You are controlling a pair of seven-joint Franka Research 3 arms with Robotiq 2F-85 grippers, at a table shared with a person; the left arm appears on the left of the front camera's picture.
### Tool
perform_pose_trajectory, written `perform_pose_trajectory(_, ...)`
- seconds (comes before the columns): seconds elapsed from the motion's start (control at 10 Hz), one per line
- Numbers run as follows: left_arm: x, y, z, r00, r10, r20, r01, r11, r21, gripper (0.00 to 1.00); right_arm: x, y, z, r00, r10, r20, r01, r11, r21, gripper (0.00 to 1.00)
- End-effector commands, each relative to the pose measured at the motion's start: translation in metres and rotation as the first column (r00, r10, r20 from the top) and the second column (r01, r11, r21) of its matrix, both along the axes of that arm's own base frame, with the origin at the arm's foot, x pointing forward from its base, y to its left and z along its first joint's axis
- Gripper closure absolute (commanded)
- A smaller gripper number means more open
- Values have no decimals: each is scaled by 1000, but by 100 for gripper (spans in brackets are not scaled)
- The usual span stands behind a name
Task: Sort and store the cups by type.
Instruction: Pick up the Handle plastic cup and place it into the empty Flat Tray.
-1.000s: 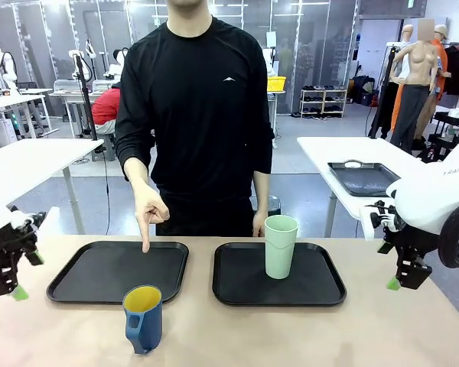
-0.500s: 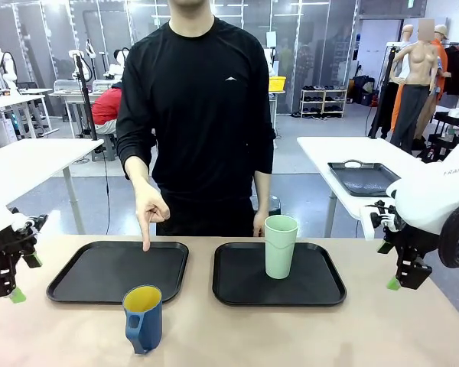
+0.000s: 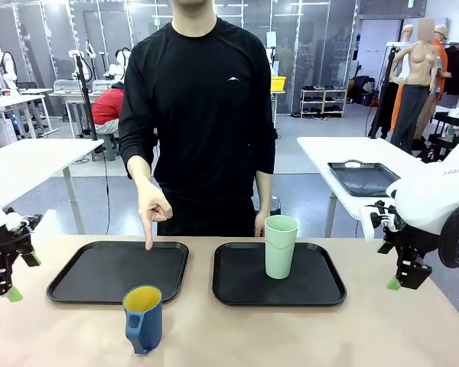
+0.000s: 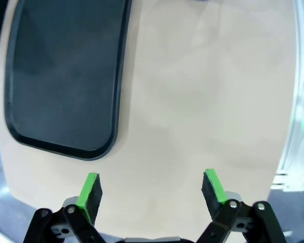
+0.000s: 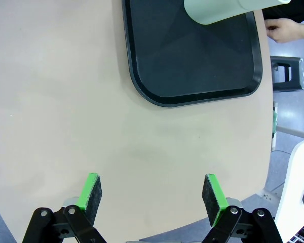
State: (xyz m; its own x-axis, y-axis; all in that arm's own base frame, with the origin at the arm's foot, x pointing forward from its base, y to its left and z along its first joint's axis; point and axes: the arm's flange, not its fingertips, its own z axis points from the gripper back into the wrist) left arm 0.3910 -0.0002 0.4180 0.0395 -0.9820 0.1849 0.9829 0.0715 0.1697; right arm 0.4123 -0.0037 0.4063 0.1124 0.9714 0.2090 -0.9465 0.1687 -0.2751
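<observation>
Left tool (image 3: 22, 277) farther left than before

right fingers (image 5: 90, 196) apart, empty, over table (image 5: 66, 101) | mint tumbler (image 5: 218, 10) on black tray (image 5: 192, 66) | person's hand (image 5: 286, 31) beyond

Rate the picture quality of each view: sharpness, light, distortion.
Front view: sharp and evenly lit, with only faint shadows under the dark blue handled plastic mug and the tall mint-green plastic tumbler. Left wrist view: soft, the black rectangular tray hazy, its rim bowed by the lens. Right wrist view: crisper, the tan table edge curving.
</observation>
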Motion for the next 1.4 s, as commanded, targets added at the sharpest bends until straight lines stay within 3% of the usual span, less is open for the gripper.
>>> perform_pose_trajectory(0.0, 2, 15, -13, 995, -95, 33, 96, 994, -51, 0, 0, 3, -2, 1000, -26, 6, 26, 1000, -8, 0)
perform_pose_trajectory(0.3, 12, 29, -33, 993, -87, 78, 107, 947, -303, 0, 0, 3, -2, 1000, -26, 6, 26, 1000, -8, 0)
perform_pose_trajectory(0.5, 27, 32, -46, 991, -124, 47, 128, 811, -571, 0, 0, 3, -2, 1000, -26, 6, 26, 1000, -8, 0)
perform_pose_trajectory(0.6, 33, 31, -51, 989, -142, 38, 134, 759, -638, 0, 0, 3, -2, 1000, -26, 6, 26, 1000, -8, 0)
perform_pose_trajectory(0.9, 43, 31, -68, 975, -221, 34, 163, 600, -783, 0, 0, 3, -2, 1000, -26, 6, 26, 1000, -8, 0)
perform_pose_trajectory(1.1, 48, 32, -73, 971, -233, 58, 165, 473, -865, 0, 0, 3, -2, 1000, -26, 6, 26, 1000, -8, 0)
perform_pose_trajectory(1.2, 49, 33, -76, 972, -222, 83, 176, 443, -879, 0, 0, 3, -2, 1000, -26, 6, 26, 1000, -8, 0)
perform_pose_trajectory(1.3, 50, 32, -78, 967, -238, 94, 182, 380, -907, 0, 0, 3, -2, 1000, -26, 6, 26, 1000, -8, 0)
